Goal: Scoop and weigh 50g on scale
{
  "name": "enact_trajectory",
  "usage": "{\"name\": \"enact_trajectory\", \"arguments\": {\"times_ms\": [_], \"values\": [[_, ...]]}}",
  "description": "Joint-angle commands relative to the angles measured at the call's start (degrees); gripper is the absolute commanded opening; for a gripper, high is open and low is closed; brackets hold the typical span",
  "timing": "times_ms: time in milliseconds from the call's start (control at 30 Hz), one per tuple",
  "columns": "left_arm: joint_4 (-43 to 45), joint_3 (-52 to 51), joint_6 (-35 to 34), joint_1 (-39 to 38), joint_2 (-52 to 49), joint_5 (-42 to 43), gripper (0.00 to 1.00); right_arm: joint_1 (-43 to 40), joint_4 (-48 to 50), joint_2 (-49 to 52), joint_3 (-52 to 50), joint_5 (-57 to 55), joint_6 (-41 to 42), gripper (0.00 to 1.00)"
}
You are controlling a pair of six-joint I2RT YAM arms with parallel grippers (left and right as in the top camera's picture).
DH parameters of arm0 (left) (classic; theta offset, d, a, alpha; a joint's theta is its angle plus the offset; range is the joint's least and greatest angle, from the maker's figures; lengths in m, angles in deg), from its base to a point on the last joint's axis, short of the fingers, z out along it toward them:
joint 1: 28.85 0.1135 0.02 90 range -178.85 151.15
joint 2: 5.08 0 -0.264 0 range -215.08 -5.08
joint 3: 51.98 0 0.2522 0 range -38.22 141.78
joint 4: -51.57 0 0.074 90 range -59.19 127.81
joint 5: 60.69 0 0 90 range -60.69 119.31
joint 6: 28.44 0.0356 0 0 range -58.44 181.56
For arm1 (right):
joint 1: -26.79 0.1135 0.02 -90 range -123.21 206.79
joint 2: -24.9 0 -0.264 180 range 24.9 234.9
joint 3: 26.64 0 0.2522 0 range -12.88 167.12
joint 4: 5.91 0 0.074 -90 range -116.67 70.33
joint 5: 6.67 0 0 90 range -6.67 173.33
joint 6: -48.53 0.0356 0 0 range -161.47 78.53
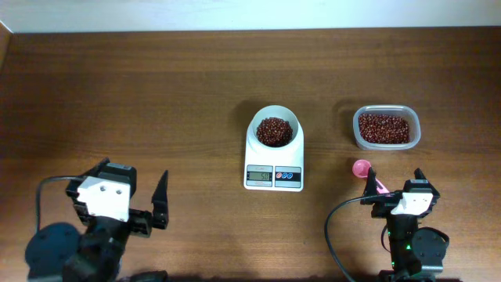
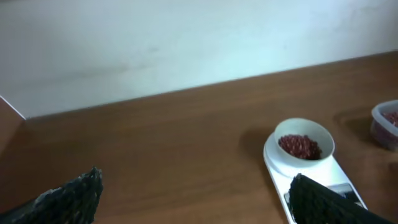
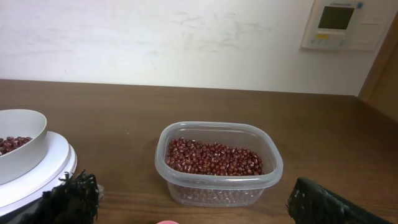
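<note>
Scale mid-table. Bowl on its rear platform holds small heap of beans. Clear tub right of scale, well apart, holds more beans. Pink scoop lies on table near scale's front right. Left gripper front-left of scale, jaws spread wide, empty. Right gripper front-right of scale, jaws wide, nothing held.

Clear tub, pink scoop, wooden table
</note>
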Motion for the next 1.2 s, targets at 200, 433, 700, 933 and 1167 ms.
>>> {"name": "enact_trajectory", "arguments": {"times_ms": [200, 433, 700, 933, 1167], "values": [[-1.7, -0.9, -1.27, 0.2, 0.17, 5.29, 0.99, 0.35, -0.26, -0.5, -0.35, -0.26, 0.02, 0.99], [-0.63, -1.03, -11.52, 0.2, 1.05, -6.6, 0.99, 0.35, -0.26, -0.5, -0.35, -0.26, 0.02, 0.99], [1.11, -7.89, -11.52, 0.2, 1.42, -6.62, 0.99, 0.35, -0.26, -0.5, -0.35, -0.26, 0.02, 0.99], [-2.19, -8.09, -11.43, 0.2, 1.42, -4.04, 0.99, 0.35, -0.26, -0.5, -0.35, -0.26, 0.02, 0.99], [-3.1, -8.24, -10.97, -0.83, 1.64, -3.32, 0.99, 0.35, -0.26, -0.5, -0.35, -0.26, 0.02, 0.99]]}}
